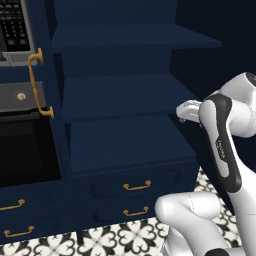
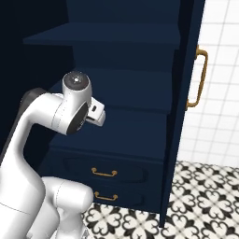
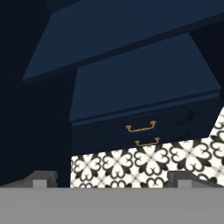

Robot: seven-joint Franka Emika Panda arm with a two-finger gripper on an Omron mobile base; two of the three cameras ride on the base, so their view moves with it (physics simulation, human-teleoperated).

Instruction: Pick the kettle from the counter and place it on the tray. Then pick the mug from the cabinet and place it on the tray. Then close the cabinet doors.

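The cabinet (image 1: pixel 125 95) stands open in front of me, its navy shelves (image 2: pixel 126 88) bare. The left of the cabinet doors (image 1: pixel 47 75) is swung out, its curved brass handle (image 1: pixel 34 84) showing. The right door (image 2: pixel 186 93) is open too and shows edge-on. My hand (image 1: pixel 189 111) hovers before the lower shelf at the cabinet's right side. In the hand view my gripper (image 3: pixel 116 180) is open, its fingertips (image 3: pixel 43 179) wide apart with nothing between them, looking down at the lower shelf (image 3: pixel 144 78) and floor. The kettle, mug and tray are out of view.
Two small drawers with brass handles (image 1: pixel 136 186) sit under the shelves. A black oven door (image 1: pixel 25 150) and a keypad panel (image 1: pixel 12 25) lie left of the cabinet. Patterned floor tiles (image 2: pixel 200 196) run below; a white tiled wall (image 2: pixel 219 70) is at the right.
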